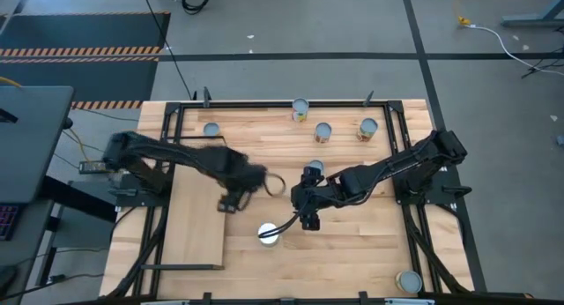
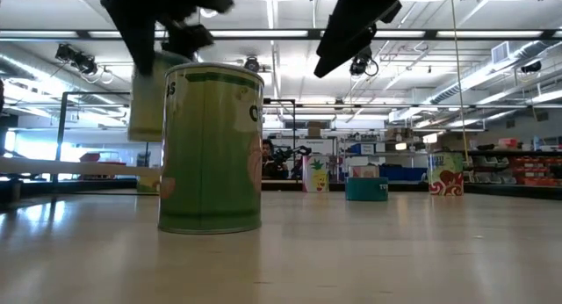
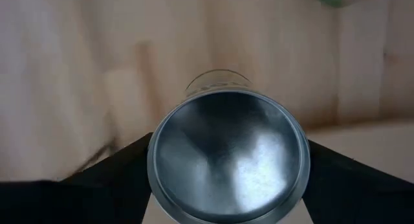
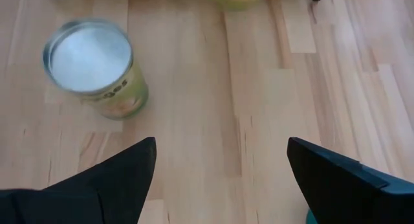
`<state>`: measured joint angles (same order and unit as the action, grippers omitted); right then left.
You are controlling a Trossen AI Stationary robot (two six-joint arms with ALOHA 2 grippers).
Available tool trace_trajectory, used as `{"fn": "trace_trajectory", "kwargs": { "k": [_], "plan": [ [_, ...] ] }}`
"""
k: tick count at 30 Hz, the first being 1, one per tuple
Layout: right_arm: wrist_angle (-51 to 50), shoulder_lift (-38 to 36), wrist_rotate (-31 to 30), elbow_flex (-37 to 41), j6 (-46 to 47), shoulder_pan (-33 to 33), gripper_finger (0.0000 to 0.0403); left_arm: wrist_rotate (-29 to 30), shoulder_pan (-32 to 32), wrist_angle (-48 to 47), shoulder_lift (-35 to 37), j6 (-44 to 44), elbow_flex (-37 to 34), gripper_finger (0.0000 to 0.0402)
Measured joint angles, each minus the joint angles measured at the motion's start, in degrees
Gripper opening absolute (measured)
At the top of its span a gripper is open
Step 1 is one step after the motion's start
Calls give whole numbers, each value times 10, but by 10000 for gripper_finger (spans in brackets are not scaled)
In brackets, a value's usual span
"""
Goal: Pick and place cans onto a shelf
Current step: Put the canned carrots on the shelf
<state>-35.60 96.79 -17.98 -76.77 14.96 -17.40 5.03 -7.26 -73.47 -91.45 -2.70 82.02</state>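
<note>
My left gripper (image 1: 236,186) is shut on a silvery-topped can (image 3: 226,156) above the table's middle, just right of the pale shelf board (image 1: 198,226). The can also shows raised in the low view (image 2: 149,102). My right gripper (image 4: 220,179) is open and empty, above the table (image 1: 308,219). Close to it a green-and-yellow-labelled can (image 4: 90,62) stands on its base on the tabletop; it is the big can in the low view (image 2: 211,146). Several more cans stand near the far edge (image 1: 322,133). My left gripper pinches the can between its two fingers (image 3: 110,172), one on each side of the wall just under the top rim (image 3: 154,160). The fingers come from above, pointing down. The can sits upright, top up, lifted clear of the table.
Cans stand at the far edge (image 1: 300,109), the far right (image 1: 367,129), the far left (image 1: 211,129) and the middle (image 1: 315,168). One more stands at the near right corner (image 1: 408,281). A thin black frame (image 1: 176,267) edges the shelf board.
</note>
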Motion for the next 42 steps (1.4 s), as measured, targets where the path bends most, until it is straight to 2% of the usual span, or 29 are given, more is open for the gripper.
{"fn": "trace_trajectory", "kwargs": {
  "k": [4,12,16,23,30,36,42],
  "plan": [
    [23,0,0,0,0,11,356,13,30,-38,96,23,-27,315],
    [50,0,0,0,5,22,356,16,129,-81,297,56,-199,315],
    [70,0,0,0,4,33,356,18,179,-95,354,96,-255,315],
    [83,0,0,0,-1,45,356,53,246,-98,359,188,-331,315],
    [83,0,1,0,-1,45,356,50,289,-93,355,228,-340,315],
    [83,0,13,0,-1,44,356,50,305,-79,356,223,-344,378],
    [81,0,13,0,-1,44,356,42,306,-61,356,215,-344,384]
  ]
}}
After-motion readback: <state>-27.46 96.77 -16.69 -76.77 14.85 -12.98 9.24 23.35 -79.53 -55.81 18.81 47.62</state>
